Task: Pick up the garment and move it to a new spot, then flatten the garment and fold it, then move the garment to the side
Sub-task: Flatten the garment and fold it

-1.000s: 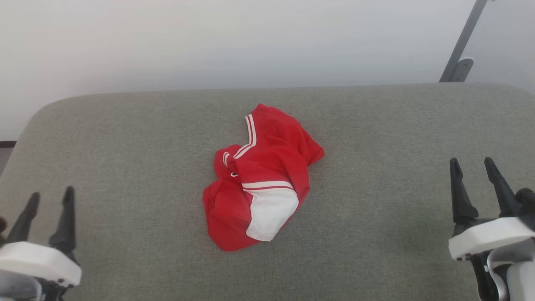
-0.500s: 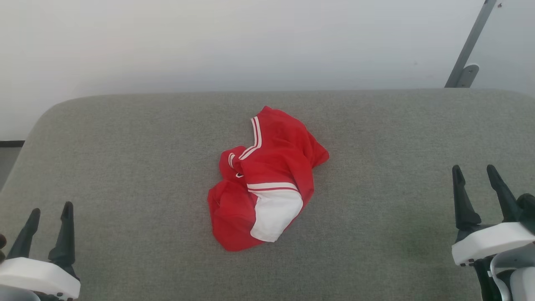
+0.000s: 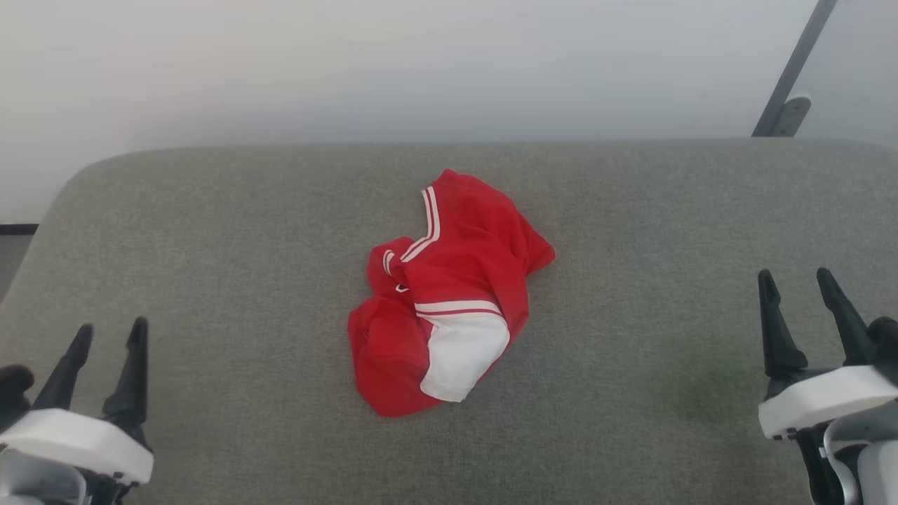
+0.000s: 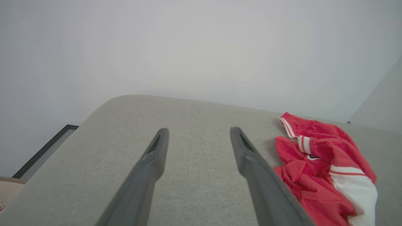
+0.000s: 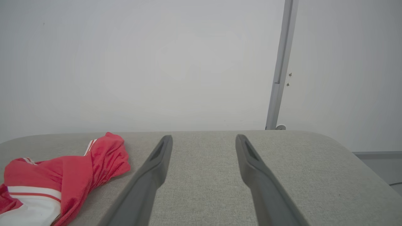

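So the garment (image 3: 449,294) is lying crumpled on the grey padded surface (image 3: 210,231). Left gripper (image 3: 113,323) and right gripper (image 3: 794,273) are both wide open, empty, well off to either side of it.

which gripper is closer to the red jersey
Left, narrowly. The left gripper sits left of the red jersey; the right gripper sits slightly farther off, to its right.

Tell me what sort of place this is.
Likely a plain indoor test room, not a lived-in home: a grey fabric-covered padded surface stands against a bare white wall, a grey metal post rises at the far right, and a crumpled red garment lies on it.
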Available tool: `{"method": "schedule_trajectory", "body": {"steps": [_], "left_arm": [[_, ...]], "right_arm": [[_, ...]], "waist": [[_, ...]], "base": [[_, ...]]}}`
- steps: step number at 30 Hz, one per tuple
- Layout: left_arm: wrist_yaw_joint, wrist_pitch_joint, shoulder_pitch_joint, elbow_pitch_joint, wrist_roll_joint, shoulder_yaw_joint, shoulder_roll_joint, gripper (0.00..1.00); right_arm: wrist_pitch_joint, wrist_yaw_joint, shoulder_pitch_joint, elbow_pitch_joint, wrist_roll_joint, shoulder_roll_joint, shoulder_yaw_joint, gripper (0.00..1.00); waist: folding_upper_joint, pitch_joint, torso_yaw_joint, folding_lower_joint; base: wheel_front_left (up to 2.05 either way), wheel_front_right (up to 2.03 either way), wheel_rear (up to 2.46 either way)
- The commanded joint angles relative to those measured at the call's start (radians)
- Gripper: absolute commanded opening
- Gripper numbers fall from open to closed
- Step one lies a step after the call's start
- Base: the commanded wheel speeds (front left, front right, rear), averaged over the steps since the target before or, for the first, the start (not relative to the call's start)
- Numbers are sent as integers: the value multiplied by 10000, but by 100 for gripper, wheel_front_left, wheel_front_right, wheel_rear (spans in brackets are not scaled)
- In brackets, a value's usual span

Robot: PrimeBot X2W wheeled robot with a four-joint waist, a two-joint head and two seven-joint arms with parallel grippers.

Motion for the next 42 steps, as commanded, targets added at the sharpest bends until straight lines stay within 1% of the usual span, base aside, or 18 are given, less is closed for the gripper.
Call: {"method": "schedule_trajectory", "body": {"steps": [1,6,10,11,16,21,30,33,36,40,42], "left_arm": [[-50,164,-232,-256,21,-115,38,100],[-124,775,-604,-1083,204,-676,106,100],[-77,1471,-959,-1883,479,-1334,67,100],[-77,1471,-959,-1883,479,-1334,67,100],[6,2489,-1477,-2731,735,-2136,75,100],[-67,3432,-2023,-3186,1021,-2952,-13,100],[-369,4617,-2969,-3041,1226,-4061,-263,100],[-477,4935,-3215,-2840,1242,-4287,-217,100],[-496,5281,-3384,-2591,1293,-4467,-197,100],[-337,5731,-3485,-2300,1268,-4587,-206,100],[-190,5986,-3488,-2174,1286,-4607,-172,100]], "right_arm": [[10,2,-159,-24,17,-25,12,100],[-62,1,-389,-40,32,-48,126,100],[-140,2,-560,-30,56,-15,150,100],[-140,2,-560,-30,56,-15,150,100],[-265,1,-811,31,68,41,200,100],[-432,1,-1100,140,88,112,256,100],[-702,2,-1559,437,153,187,437,100],[-785,2,-1678,525,184,216,538,100],[-877,1,-1780,630,212,238,585,100],[-963,1,-1895,781,232,243,616,100],[-998,1,-1929,820,261,250,625,100]], "waist": [[0,120,-55,0],[0,484,-220,0],[0,840,-395,0],[0,840,-395,0],[0,1363,-641,0],[0,1859,-889,0],[0,2549,-1298,0],[0,2733,-1431,0],[0,2875,-1568,0],[0,3027,-1707,0],[0,3089,-1758,0]], "base": [[0,0,0],[0,0,0],[0,0,0],[0,0,0],[0,0,0],[0,0,0],[0,0,0],[0,0,0],[0,0,0],[0,0,0],[0,0,0]]}}
